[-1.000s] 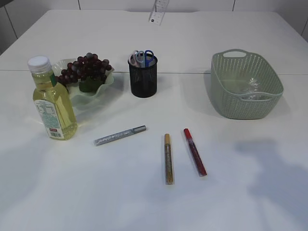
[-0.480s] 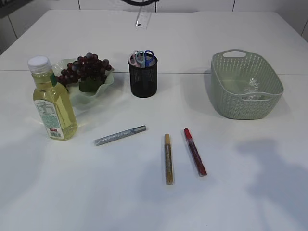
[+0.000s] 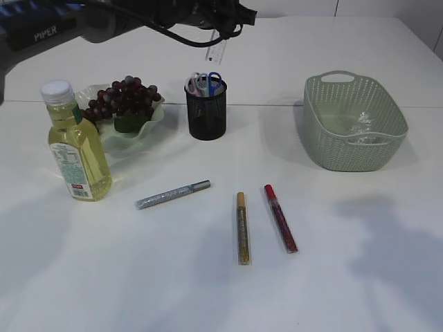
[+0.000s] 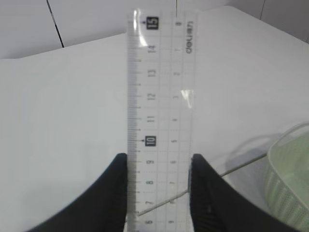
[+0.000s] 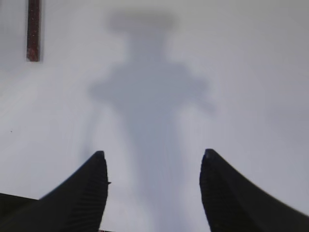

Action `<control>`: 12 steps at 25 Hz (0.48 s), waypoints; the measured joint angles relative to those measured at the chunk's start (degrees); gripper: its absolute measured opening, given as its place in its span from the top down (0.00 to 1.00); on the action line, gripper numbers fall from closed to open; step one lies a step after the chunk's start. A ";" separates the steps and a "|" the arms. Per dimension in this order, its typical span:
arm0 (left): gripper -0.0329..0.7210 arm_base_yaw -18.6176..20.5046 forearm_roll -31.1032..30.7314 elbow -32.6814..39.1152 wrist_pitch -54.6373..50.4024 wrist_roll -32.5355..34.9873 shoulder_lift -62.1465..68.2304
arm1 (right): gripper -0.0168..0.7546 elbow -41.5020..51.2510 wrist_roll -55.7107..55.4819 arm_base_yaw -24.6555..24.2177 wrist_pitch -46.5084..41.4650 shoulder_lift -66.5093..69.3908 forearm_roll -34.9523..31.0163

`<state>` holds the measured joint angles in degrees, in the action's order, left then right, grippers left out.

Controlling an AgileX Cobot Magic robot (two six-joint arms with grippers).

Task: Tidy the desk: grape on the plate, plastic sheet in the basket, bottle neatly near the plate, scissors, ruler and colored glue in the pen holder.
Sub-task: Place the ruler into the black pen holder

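My left gripper (image 3: 223, 29) is shut on the clear ruler (image 3: 219, 51), which hangs just above the black mesh pen holder (image 3: 205, 114). In the left wrist view the ruler (image 4: 161, 96) stands between both fingers of that gripper (image 4: 159, 166). Scissors (image 3: 205, 81) stick out of the holder. Grapes (image 3: 124, 97) lie on the green plate (image 3: 151, 119), and the oil bottle (image 3: 75, 149) stands beside it. Silver (image 3: 173, 194), gold (image 3: 242, 228) and red (image 3: 280, 218) glue pens lie on the table. A plastic sheet (image 3: 361, 128) lies in the basket (image 3: 325, 149). My right gripper (image 5: 154, 162) is open over bare table.
The basket's rim (image 4: 292, 179) shows at the right of the left wrist view. One end of the red glue pen (image 5: 33, 29) shows at the top left of the right wrist view. The right arm is out of the exterior view; its shadow falls at the front right.
The left arm has come into the exterior view from the top left. The ruler has dropped lower, closer to the pen holder's mouth. The things on the table have not moved.
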<state>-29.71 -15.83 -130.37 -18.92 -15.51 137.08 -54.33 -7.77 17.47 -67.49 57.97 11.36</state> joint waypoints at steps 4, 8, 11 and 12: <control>0.59 0.28 0.33 3.86 1.12 0.00 -1.39 | 0.36 0.14 -0.21 0.00 0.48 0.00 0.00; 0.60 0.32 0.62 10.04 4.66 0.00 -4.81 | 0.36 0.14 -0.29 0.00 0.67 0.00 0.00; 0.59 0.32 0.99 16.94 10.90 0.00 -8.36 | 0.36 0.28 -0.44 0.00 0.99 0.00 0.00; 0.59 0.41 0.99 19.88 13.29 0.00 -9.64 | 0.36 0.43 -0.44 0.00 0.99 0.00 0.00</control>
<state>-29.30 -14.85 -110.49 -5.63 -15.51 127.44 -53.90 -8.21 17.47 -66.50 57.97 11.36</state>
